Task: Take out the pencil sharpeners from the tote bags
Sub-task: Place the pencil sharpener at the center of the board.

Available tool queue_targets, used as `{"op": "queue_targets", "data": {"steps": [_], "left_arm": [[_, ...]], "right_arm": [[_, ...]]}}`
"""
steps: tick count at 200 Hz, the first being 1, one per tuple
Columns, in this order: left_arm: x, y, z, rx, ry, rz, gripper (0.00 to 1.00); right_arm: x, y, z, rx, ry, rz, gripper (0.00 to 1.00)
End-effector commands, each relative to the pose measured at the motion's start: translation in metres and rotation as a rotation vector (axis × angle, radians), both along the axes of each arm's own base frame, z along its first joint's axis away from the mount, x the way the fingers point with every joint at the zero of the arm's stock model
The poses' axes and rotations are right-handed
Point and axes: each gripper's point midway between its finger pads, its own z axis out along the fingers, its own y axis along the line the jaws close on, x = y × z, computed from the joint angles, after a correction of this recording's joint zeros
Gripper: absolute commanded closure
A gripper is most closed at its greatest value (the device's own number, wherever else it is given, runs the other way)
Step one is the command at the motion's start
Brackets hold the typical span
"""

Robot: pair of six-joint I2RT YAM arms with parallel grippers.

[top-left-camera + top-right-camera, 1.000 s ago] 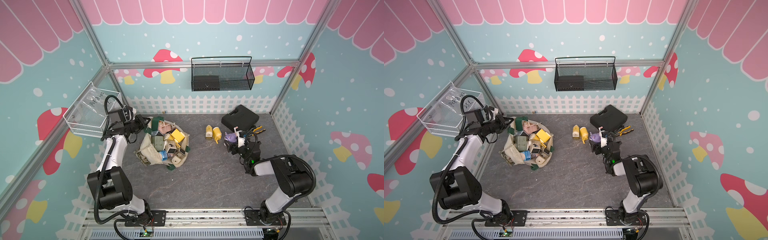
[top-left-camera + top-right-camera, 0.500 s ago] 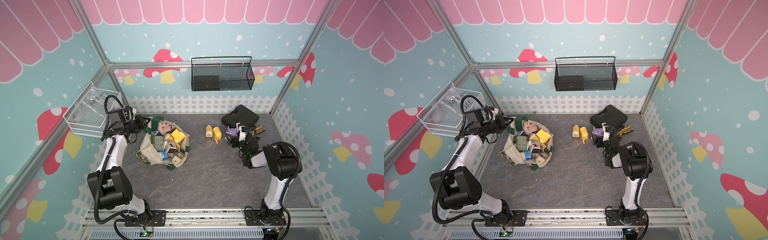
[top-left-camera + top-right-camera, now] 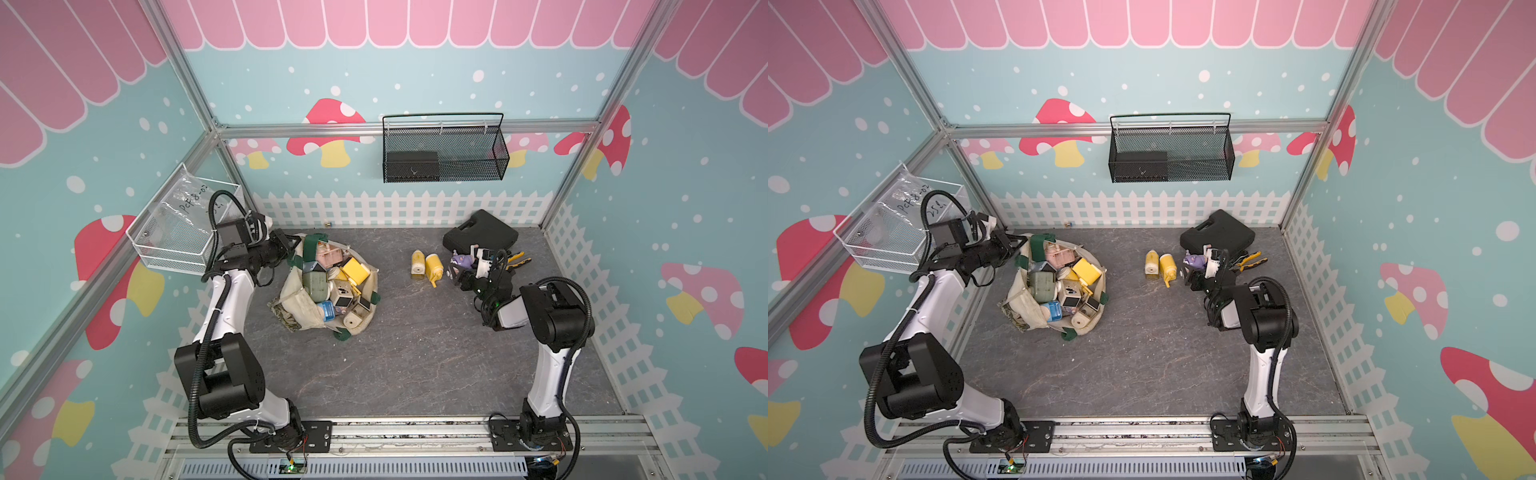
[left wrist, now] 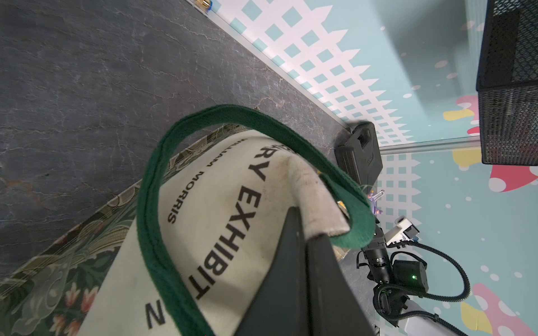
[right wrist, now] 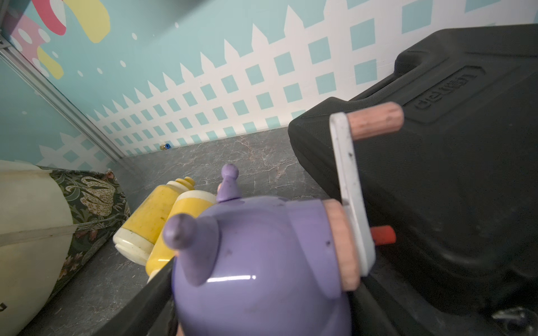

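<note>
The left gripper (image 4: 302, 232) has its fingers pressed together on the cream rim of the bag (image 3: 297, 309), just beside a green strap (image 4: 151, 203), on the side of the bag nearest the left arm. The bag lies slumped open on the table (image 3: 415, 353), with a heap of sharpeners (image 3: 338, 286) inside (yellow, sage, blue and beige among them). The right gripper (image 3: 464, 274) pinches a purple sharpener (image 5: 262, 261) between wide-set fingers, low beside the black case (image 3: 482, 237). Two yellow sharpeners (image 3: 433, 266) lie side by side on the table, between the bag and the purple sharpener.
</note>
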Motion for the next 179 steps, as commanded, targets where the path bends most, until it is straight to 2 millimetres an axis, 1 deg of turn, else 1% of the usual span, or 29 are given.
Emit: {"op": "queue_targets", "data": {"steps": [1,36,59,103,179], "left_arm": [[0.003,0.006,0.010,-0.003,-0.039,0.010,1.00],[0.003,0.007,0.011,-0.004,-0.041,0.012,1.00],[0.002,0.007,0.011,-0.004,-0.041,0.011,1.00],[0.002,0.006,0.012,-0.005,-0.043,0.009,1.00],[0.002,0.008,0.013,-0.004,-0.046,0.012,1.00]], "right_arm": [[0.013,-0.002,0.002,0.015,0.010,-0.019,0.51],[0.022,-0.003,-0.007,0.014,0.058,-0.026,0.50],[0.024,0.001,-0.009,0.013,0.071,-0.002,0.48],[0.026,0.004,-0.014,0.019,0.100,0.011,0.40],[0.027,0.007,-0.014,0.017,0.098,0.024,0.28]]}}
